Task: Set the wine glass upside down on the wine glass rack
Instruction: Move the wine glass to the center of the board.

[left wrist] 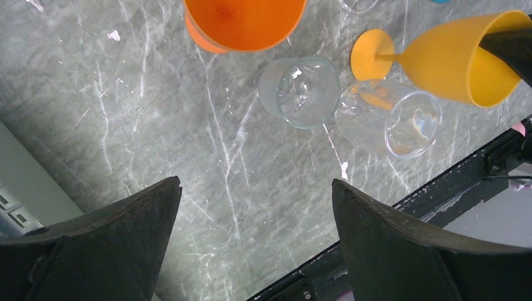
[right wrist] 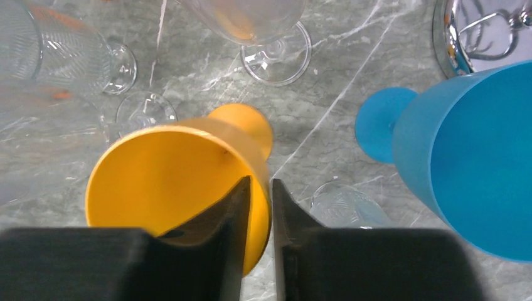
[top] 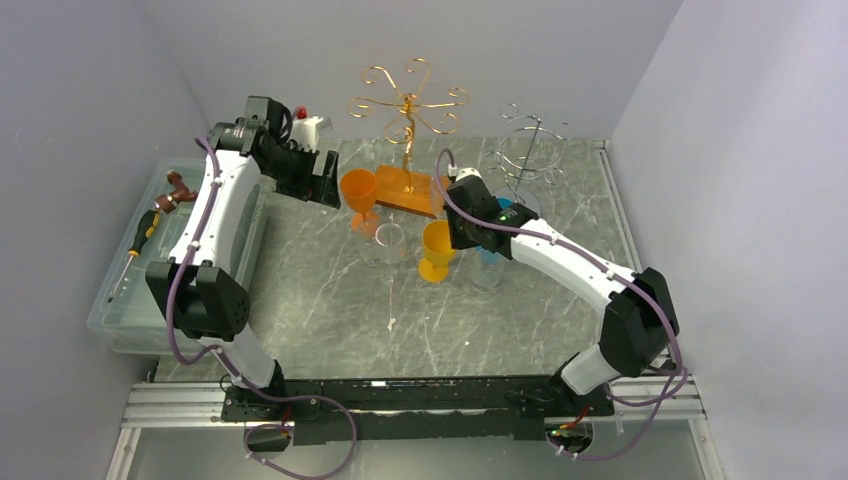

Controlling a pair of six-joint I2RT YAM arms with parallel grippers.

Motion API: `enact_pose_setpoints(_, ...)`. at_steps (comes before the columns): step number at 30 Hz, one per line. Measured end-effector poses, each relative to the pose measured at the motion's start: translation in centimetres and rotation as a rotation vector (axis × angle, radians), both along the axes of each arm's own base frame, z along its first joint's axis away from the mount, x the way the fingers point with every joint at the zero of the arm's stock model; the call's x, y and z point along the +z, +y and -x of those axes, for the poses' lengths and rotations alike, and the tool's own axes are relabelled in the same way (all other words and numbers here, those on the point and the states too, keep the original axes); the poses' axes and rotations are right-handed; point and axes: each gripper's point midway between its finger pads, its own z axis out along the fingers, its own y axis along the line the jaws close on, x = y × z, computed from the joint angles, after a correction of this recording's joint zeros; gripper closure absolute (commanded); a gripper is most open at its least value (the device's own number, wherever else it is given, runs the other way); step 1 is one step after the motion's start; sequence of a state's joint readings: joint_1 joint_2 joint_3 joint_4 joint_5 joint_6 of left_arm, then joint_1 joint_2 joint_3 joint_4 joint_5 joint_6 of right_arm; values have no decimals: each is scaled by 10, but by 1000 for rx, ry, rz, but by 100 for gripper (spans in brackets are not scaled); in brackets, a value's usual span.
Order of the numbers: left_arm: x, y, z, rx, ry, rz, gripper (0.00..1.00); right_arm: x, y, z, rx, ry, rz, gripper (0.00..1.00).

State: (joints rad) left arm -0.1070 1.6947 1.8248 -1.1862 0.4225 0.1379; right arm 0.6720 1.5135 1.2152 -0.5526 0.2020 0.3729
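Note:
A yellow wine glass (right wrist: 157,169) stands upright on the marble table, and my right gripper (right wrist: 260,182) is shut on its rim, one finger inside the bowl and one outside. The top view shows this glass (top: 437,250) near the table's middle with the right gripper (top: 462,232) at its right side. A gold wire wine glass rack (top: 408,100) on an orange base stands at the back, a silver wire rack (top: 530,140) to its right. My left gripper (left wrist: 257,185) hangs open and empty above the table, next to an orange glass (top: 358,190).
A blue glass (right wrist: 464,163) stands close to the right of the yellow one. Several clear glasses (left wrist: 301,91) crowd around, all standing upright. A clear bin (top: 140,250) with tools sits off the left edge.

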Motion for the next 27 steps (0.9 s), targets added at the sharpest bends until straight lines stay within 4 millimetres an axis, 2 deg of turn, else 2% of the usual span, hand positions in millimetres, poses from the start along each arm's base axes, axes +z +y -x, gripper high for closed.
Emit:
enact_pose_setpoints(3,-2,0,3,-7,11,-1,3,0,1,-1,-1,-5,-2,99)
enact_pose_setpoints(9,-1,0,6,-16,7,0,4,12,-1,4,9,-17,-21,100)
enact_pose_setpoints(14,0,-1,8,-28,3,2,4,31,-8,25,47,-5,-41,100)
enact_pose_setpoints(20,-2,-2,11,-45,7,4,4,45,-35,60,63,35,-10,100)
enact_pose_setpoints(23,-3,-2,14,-54,12,6,4,40,-51,78,53,62,19,100)
enact_pose_setpoints(27,-5,-4,18,-70,23,11,4,12,-86,100,-11,148,106,100)
